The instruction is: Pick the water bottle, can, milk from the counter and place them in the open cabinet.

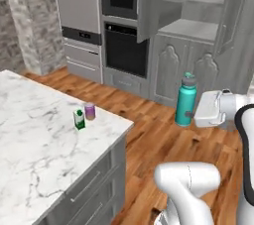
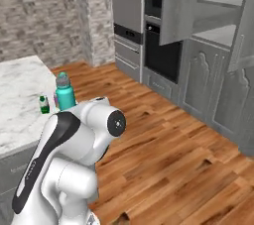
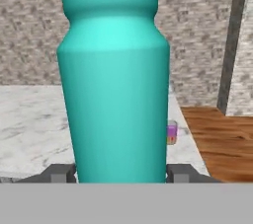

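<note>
- No readable writing or brand marks on anything; the milk's [image 1: 79,119] white patch is too small to make out any text.
- water bottle [image 1: 186,101]: slim teal cylinder, shoulder narrowing to a neck, grey cap on top. Upright, off the counter [image 1: 34,135], in the air over the wood floor [image 1: 163,135] to the right of the counter's corner.
- gripper [image 1: 191,115]: clamped on the water bottle low on its body. In the hand view the bottle [image 3: 116,85] sits between the two dark fingertips [image 3: 59,173], one touching each side.
- can [image 1: 90,111]: short, purple-pink, silvery top, upright on the counter near its right edge, close to the corner. Hand view catches a sliver of it [image 3: 171,132] past the bottle.
- milk: small green container, green top, white patch on the front. Upright on the counter, just beside the can on its left, slightly nearer the camera; cannot tell if they touch.
- counter: white marble, grey veins, grey drawer fronts below.
- open cabinet [image 1: 193,28]: grey wood-grain, flat shelves visible, door swung out. It stands across the floor from the counter, well apart from the bottle; the shelves sit higher than the bottle's cap.
- Built-in oven [image 1: 125,50] sits left of the cabinet, across the floor from the counter.
</note>
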